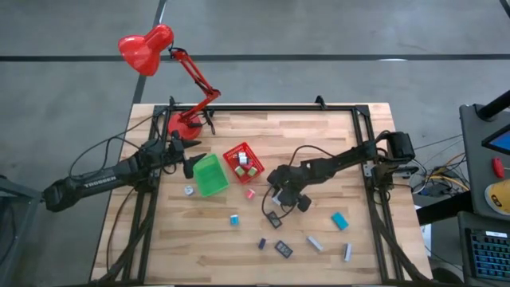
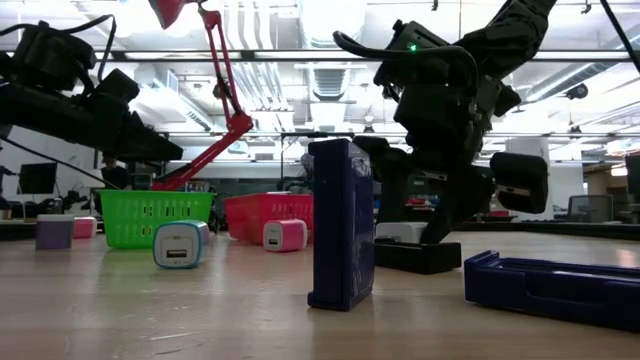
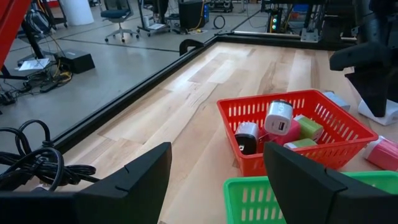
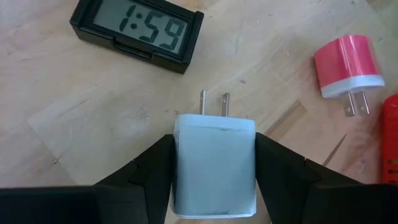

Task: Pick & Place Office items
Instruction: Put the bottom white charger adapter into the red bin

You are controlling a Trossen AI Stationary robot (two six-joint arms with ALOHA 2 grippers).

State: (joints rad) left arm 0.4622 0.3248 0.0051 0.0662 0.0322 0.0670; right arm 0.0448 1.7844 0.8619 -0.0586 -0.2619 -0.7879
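My right gripper (image 1: 283, 194) (image 4: 214, 152) points down at the table's middle, shut on a white charger plug (image 4: 214, 168). A black digital clock (image 4: 137, 31) (image 1: 273, 220) and a pink charger (image 4: 348, 65) (image 1: 249, 193) lie on the wood close by. My left gripper (image 1: 191, 159) (image 3: 217, 158) hovers open over the green bin's (image 1: 210, 175) far left side. The red bin (image 1: 244, 162) (image 3: 292, 127) holds several chargers. More small pieces lie toward the near edge, among them a teal block (image 1: 340, 221), a teal-white cube (image 1: 234, 219) and grey sticks (image 1: 315, 242). My right gripper pinches the white charger plug by its two flat sides (image 4: 180, 162), one finger on each. The fingers come from above, pointing down. The plug's two metal prongs (image 4: 212, 102) stick out beyond the fingertips toward the table; I cannot tell whether they touch the wood.
A red desk lamp (image 1: 147, 49) stands clamped at the far left corner. A black frame (image 1: 263, 108) runs around the tabletop. In the low view a dark blue block (image 2: 342, 225) stands upright, with a dark blue piece (image 2: 550, 285) lying near it. Cables trail by both arm bases.
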